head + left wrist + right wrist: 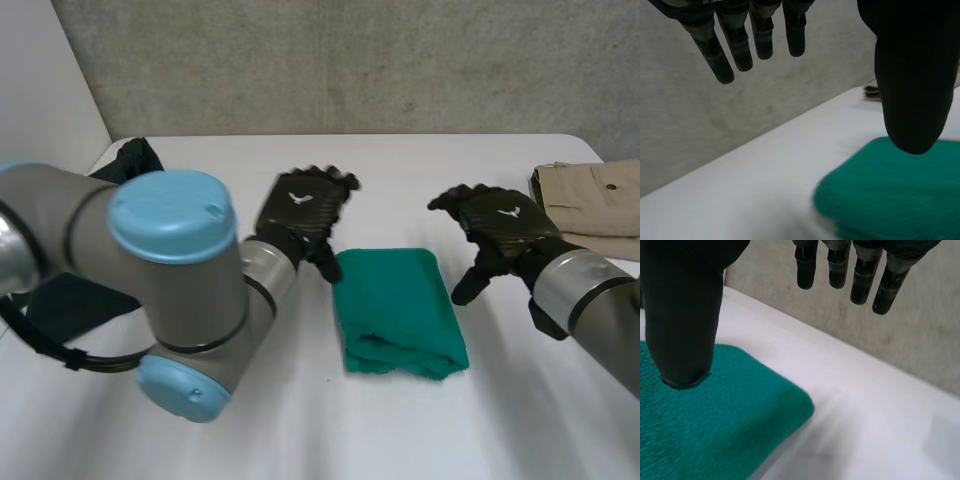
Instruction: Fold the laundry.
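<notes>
head view: a folded green towel [398,310] lies mid-frame on the white table [420,170]; the left hand [300,215] hangs by its upper-left corner, the right hand [495,230] to its right, both spread, holding nothing.

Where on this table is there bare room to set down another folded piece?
Free: the far strip of table between the dark cloth and the beige garment, and the near edge in front of the green towel. Crowded: both flanks of the towel, where the left hand and right hand hover open.
</notes>
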`<action>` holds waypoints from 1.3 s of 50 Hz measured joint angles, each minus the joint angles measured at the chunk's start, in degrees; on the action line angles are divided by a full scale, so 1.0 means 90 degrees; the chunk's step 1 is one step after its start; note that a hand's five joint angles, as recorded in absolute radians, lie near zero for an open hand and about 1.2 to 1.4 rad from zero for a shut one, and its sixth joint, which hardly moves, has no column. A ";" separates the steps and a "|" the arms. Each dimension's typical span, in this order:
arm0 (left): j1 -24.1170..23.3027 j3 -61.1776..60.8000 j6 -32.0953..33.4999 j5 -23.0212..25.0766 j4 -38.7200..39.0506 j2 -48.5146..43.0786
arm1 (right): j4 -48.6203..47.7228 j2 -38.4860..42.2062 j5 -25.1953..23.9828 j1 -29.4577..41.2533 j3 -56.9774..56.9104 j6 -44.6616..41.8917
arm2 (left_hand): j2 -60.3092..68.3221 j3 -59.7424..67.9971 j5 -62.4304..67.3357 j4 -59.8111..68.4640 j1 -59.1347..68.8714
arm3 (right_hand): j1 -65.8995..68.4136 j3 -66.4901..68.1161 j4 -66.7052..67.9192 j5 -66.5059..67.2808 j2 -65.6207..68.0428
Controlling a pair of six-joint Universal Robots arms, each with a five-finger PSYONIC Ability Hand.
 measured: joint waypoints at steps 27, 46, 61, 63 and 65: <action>-0.0239 0.0555 0.0957 -0.0114 -0.1370 -0.1348 | 0.0725 0.2197 0.0139 0.0034 -0.1036 -0.1544 | 0.0001 0.0001 0.0007 0.0000 -0.0066 | -0.0031 0.0000 0.0000 -0.0001 0.0000; 0.0347 0.0583 0.0945 0.1012 -0.1552 0.0706 | -0.1092 -0.0129 0.0428 0.0596 0.0931 -0.1226 | 0.0001 0.0001 0.0001 0.0000 -0.0072 | -0.0031 0.0000 0.0000 -0.0003 0.0000; 0.0816 0.0694 0.0927 0.2595 -0.2494 0.1232 | -0.2033 0.0721 0.0867 0.1386 0.1743 -0.1064 | -0.0009 -0.0001 -0.0013 -0.0017 -0.0072 | -0.0031 0.0000 0.0000 -0.0002 0.0000; 0.0809 0.0701 0.0925 0.2589 -0.2491 0.1199 | -0.2155 0.0886 0.0951 0.1409 0.1697 -0.1091 | -0.0009 -0.0001 -0.0012 -0.0017 -0.0072 | -0.0031 0.0000 0.0000 -0.0001 0.0000; 0.0794 0.0700 0.0919 0.2574 -0.2482 0.1154 | -0.2271 0.1086 0.1065 0.1425 0.1600 -0.1135 | -0.0009 -0.0001 -0.0012 -0.0017 -0.0072 | -0.0031 0.0000 0.0000 -0.0002 0.0000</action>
